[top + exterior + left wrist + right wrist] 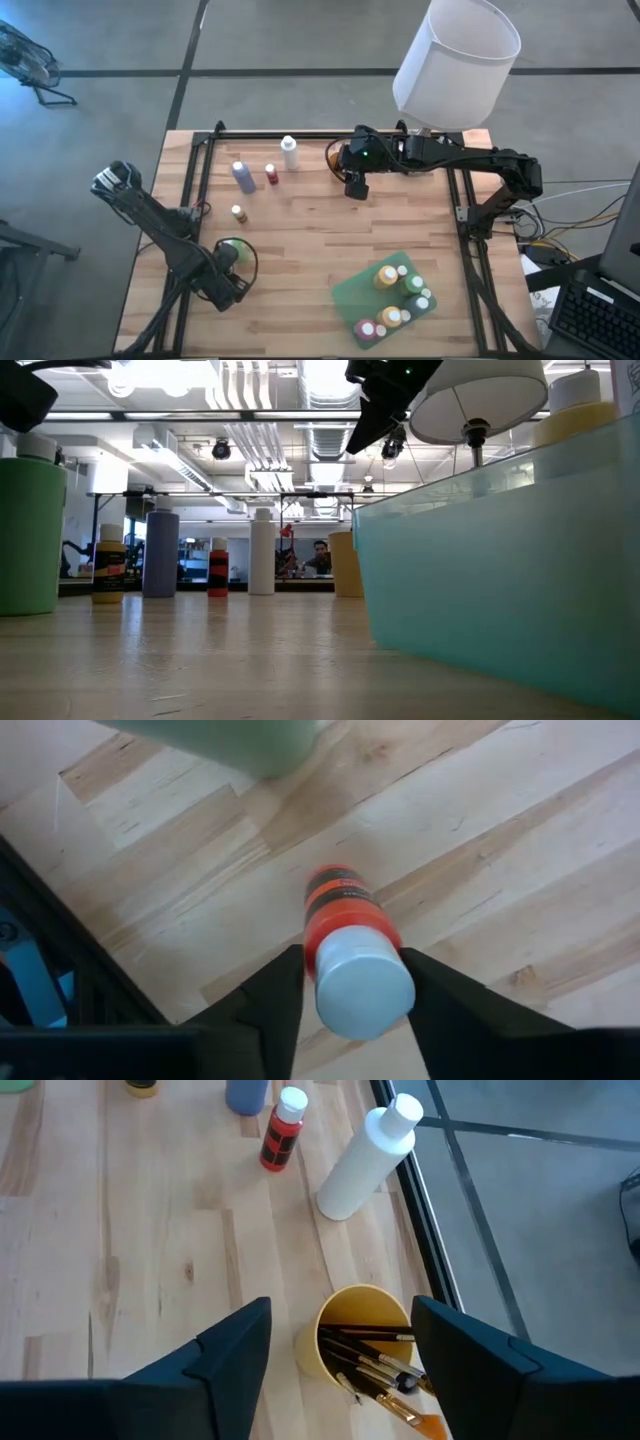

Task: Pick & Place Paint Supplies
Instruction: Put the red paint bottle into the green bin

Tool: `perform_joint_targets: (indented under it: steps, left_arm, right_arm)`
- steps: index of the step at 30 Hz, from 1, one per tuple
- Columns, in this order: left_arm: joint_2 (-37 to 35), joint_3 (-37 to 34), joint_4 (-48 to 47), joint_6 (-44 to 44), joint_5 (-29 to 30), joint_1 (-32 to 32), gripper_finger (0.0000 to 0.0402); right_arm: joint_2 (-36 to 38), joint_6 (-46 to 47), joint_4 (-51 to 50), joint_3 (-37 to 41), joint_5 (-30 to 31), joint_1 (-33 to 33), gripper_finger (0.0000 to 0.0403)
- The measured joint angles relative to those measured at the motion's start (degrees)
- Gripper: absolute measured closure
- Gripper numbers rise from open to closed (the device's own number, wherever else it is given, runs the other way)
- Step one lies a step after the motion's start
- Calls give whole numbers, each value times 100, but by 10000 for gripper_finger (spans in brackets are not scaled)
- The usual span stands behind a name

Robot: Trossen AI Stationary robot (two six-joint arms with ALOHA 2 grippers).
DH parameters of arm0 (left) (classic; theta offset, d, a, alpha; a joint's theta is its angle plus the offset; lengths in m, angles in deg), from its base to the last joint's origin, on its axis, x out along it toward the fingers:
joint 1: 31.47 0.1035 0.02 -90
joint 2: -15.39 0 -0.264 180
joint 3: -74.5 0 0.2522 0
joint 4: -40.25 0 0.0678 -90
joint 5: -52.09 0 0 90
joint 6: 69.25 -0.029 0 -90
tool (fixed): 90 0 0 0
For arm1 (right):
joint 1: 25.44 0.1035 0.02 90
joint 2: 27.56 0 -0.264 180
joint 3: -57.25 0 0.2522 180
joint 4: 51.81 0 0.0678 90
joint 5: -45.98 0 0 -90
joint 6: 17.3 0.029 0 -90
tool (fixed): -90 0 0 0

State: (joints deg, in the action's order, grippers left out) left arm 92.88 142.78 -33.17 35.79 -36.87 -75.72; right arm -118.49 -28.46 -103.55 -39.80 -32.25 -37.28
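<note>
The left gripper (350, 982) is closing on an orange paint bottle (352, 958) just beside the green bottle (233, 249), ready for the green tray (350, 290). Near the white bottle, the right gripper (340, 1342) straddles the yellow brush cup (352, 1328), jaws wide, holding nothing.

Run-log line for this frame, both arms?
left end effector: closing on orange bottle | right end effector: open over yellow brush cup | green tray: bottles inside
</note>
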Motion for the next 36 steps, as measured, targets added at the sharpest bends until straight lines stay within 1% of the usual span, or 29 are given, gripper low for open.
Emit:
perform_joint_targets:
  steps: [4, 6, 11, 14, 18, 21, 24, 26, 31, 36]
  left_arm:
    - [-55, 0, -16, -2, 0, 0, 270]
    - [-71, 0, -4, -2, 1, 0, 279]
    - [-96, 0, -8, -7, -36, 0, 278]
    - [-98, 23, -13, -9, -254, 0, 271]
    - [-98, 138, -15, -119, -448, -4, 277]
    - [-102, 291, -4, -332, -396, 0, 278]
    - [-104, 455, -4, -634, -197, 6, 276]
    - [-120, 595, 11, -845, -3, 31, 276]
    - [-205, 1001, 182, -1665, 524, 194, 276]
    - [-297, 1372, 176, -2613, 704, 629, 277]
  right_arm:
    - [0, -1, 0, 0, 0, 0, 181]
    - [0, -2, 0, 0, 0, 0, 186]
    - [0, -16, 0, 0, 0, 0, 195]
    - [0, -90, 3, 0, 0, 0, 200]
    - [0, -87, 4, 7, 0, 0, 207]
    - [0, -85, -49, 7, -7, 0, 212]
    - [0, -78, -95, 21, -33, 0, 217]
    - [0, -57, -121, 28, -170, 0, 220]
    - [0, -44, -129, 28, -867, 4, 226]
    - [0, -90, -240, 31, -1471, 5, 232]
